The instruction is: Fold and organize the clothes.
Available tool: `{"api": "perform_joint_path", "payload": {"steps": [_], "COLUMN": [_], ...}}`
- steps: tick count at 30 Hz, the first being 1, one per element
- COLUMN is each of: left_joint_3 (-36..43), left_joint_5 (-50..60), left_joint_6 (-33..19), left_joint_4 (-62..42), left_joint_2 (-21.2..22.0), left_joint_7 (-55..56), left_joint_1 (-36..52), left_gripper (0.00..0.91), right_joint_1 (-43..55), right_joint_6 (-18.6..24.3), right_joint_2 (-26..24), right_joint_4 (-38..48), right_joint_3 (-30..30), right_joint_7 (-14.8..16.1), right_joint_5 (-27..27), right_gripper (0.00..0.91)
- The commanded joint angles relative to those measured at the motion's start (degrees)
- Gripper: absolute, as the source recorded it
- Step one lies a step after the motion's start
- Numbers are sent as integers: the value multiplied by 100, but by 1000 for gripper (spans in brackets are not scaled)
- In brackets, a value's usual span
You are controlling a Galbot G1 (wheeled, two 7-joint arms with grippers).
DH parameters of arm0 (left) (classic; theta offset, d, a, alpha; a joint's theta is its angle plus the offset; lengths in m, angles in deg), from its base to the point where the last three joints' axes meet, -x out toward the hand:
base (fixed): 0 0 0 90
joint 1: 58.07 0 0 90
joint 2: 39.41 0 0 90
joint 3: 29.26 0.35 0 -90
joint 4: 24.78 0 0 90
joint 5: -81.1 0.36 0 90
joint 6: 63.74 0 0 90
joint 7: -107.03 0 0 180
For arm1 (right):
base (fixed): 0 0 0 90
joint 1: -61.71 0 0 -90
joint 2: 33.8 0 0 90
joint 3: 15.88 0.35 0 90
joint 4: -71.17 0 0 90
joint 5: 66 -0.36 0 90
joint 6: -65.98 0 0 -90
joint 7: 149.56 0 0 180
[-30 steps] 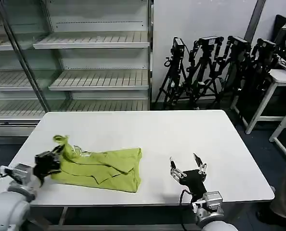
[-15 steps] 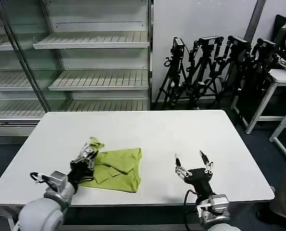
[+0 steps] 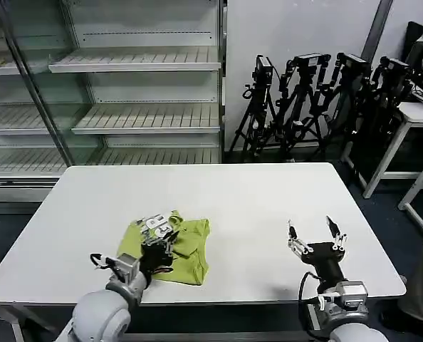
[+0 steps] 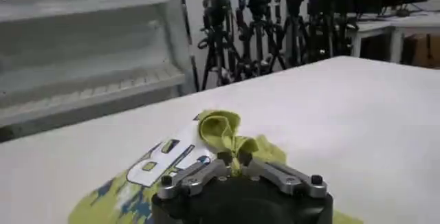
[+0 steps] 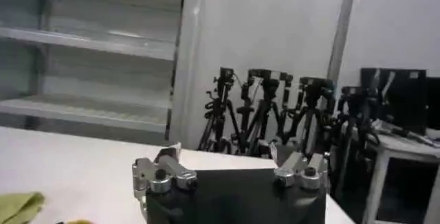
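Observation:
The lime yellow-green T-shirt [image 3: 186, 249] lies bunched on the white table [image 3: 254, 199], left of centre near the front edge. Its left part is folded over, so the white printed lettering [image 3: 154, 222] faces up. My left gripper [image 3: 160, 239] is shut on a pinch of the shirt's edge, held over the pile; the left wrist view shows the green cloth [image 4: 223, 132] bunched between the fingertips, with my left gripper [image 4: 234, 158] closed on it. My right gripper [image 3: 317, 234] stands open above the table's front right, well apart from the shirt, nothing between its fingers [image 5: 163, 161].
Metal shelving [image 3: 140, 92] stands behind the table on the left. Camera tripods [image 3: 318, 100] crowd the back right beside a white side table [image 3: 411, 114]. The table's far half and right side are bare.
My left gripper has carried the shirt's left edge to the right, over the pile, turning the printed side up. The right gripper has moved right and slightly away.

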Motion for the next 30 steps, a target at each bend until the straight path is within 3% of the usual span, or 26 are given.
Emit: {"api": "perform_joint_path", "payload": {"steps": [1, 6, 7, 8, 19, 24, 30], "left_joint_3": [574, 650, 653, 646, 499, -226, -1238], "left_joint_5": [-30, -7, 8, 36, -350, -351, -334], "left_joint_6": [166, 175, 175, 173, 127, -75, -171], "left_joint_4": [-283, -270, -320, -352, 346, 614, 228], "left_joint_2": [101, 150, 158, 166, 247, 105, -66], "left_joint_7": [168, 249, 258, 276, 318, 316, 402], "left_joint_1": [405, 413, 425, 429, 256, 7, -419], "left_gripper": [10, 20, 534, 907, 907, 907, 907], "right_joint_1": [108, 243, 264, 277, 377, 399, 437], "right_joint_6": [17, 31, 43, 47, 53, 59, 62], "right_joint_2": [-87, -112, -116, -121, -128, -136, -151], "right_joint_4": [156, 294, 322, 341, 460, 489, 424], "right_joint_3": [290, 277, 269, 262, 196, 137, -73], "right_joint_7": [3, 1, 1, 3, 17, 26, 27], "right_joint_5": [-74, -102, -107, -108, -154, -157, -170], "right_gripper": [907, 907, 907, 907, 907, 907, 907]}}
